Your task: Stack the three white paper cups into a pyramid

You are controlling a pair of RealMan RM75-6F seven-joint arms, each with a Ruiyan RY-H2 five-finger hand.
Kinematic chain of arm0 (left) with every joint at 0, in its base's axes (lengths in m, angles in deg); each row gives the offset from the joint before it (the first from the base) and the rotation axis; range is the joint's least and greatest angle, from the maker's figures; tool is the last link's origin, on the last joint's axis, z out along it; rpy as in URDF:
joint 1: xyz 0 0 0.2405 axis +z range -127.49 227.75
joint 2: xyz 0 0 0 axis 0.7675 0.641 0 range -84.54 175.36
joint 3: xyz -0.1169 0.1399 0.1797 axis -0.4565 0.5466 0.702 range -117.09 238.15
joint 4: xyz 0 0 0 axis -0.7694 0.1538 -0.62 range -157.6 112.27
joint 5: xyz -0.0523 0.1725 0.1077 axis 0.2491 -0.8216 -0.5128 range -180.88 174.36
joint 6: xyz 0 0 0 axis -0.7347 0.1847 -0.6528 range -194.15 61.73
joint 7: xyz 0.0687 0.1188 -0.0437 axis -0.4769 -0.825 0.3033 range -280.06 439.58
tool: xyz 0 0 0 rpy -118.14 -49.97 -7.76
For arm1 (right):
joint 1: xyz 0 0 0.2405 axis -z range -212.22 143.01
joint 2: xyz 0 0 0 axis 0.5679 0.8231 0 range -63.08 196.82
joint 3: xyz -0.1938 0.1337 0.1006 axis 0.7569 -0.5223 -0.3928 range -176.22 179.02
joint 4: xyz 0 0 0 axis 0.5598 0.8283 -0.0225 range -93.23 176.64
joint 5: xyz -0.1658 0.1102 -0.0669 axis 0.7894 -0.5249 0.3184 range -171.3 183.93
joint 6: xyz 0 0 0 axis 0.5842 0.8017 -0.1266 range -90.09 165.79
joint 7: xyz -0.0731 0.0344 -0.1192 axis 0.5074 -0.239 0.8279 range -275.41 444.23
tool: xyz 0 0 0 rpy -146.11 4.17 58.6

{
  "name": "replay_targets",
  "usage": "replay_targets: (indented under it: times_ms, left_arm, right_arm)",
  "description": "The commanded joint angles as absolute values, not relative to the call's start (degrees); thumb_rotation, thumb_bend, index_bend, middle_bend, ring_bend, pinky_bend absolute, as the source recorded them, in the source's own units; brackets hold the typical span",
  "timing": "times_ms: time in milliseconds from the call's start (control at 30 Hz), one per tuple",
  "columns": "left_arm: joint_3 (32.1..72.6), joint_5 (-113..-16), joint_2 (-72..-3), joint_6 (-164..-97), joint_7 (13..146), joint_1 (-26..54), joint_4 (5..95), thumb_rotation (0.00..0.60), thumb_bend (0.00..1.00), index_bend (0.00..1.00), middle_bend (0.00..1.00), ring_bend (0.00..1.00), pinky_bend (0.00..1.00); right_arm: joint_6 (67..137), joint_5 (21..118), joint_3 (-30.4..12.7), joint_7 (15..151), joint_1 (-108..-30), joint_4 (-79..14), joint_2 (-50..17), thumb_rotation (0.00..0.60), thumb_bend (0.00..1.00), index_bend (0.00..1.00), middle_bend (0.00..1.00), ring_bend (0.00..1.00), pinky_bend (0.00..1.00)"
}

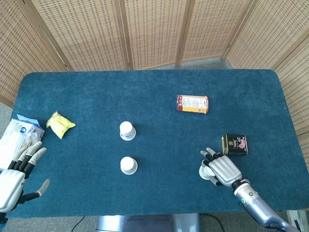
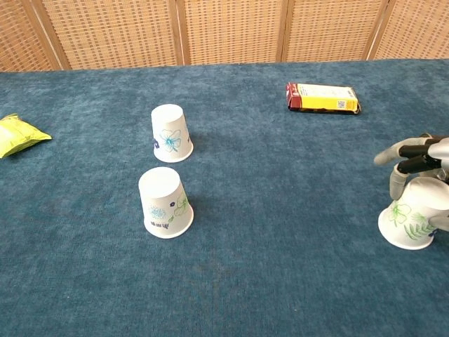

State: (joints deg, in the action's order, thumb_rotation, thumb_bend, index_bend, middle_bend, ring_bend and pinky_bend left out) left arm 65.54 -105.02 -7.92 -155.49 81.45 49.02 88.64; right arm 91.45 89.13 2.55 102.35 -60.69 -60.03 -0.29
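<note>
Two white paper cups stand upside down left of the table's middle, the far cup [image 1: 127, 130] [image 2: 171, 133] behind the near cup [image 1: 128, 165] [image 2: 165, 202]. The third cup [image 2: 412, 220] [image 1: 204, 171], printed with green leaves, stands upside down near the front right. My right hand [image 1: 221, 169] [image 2: 415, 151] grips it, fingers curled over its far side and top. My left hand [image 1: 18, 173] hovers open at the table's front left corner, fingers spread, holding nothing.
A red and yellow snack box [image 1: 192, 104] [image 2: 323, 98] lies at the back right. A dark tin [image 1: 234, 144] sits just behind my right hand. A yellow packet [image 1: 60, 124] [image 2: 17, 135] and a tissue pack [image 1: 18, 134] lie at the left edge.
</note>
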Motion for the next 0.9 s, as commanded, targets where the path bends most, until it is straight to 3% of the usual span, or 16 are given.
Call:
replay_targets:
  times_ms: [33, 300, 900]
  left_arm:
    - [65.57, -105.12, -7.92, -155.54, 81.53, 49.03, 88.59, 0.496, 0.43, 0.00, 0.00, 0.00, 0.00]
    - [65.53, -105.20, -8.10, -155.48, 81.81, 48.89, 88.36, 0.498, 0.43, 0.00, 0.00, 0.00, 0.00]
    - [65.46, -104.97, -8.06, -156.30, 82.86, 49.12, 87.40, 0.498, 0.43, 0.00, 0.00, 0.00, 0.00]
  right_arm:
    - [91.59, 89.22, 2.61, 102.07, -60.83, -59.87, -0.39, 0.600, 0.45, 0.45, 0.19, 0.11, 0.38]
    - [92.15, 89.28, 2.54, 101.69, -61.22, -60.51, -0.35, 0.600, 0.45, 0.46, 0.26, 0.19, 0.48]
    - [89.80, 83.79, -1.53, 106.11, -66.09, -66.60, -1.24, 0.600, 0.46, 0.47, 0.29, 0.23, 0.54]
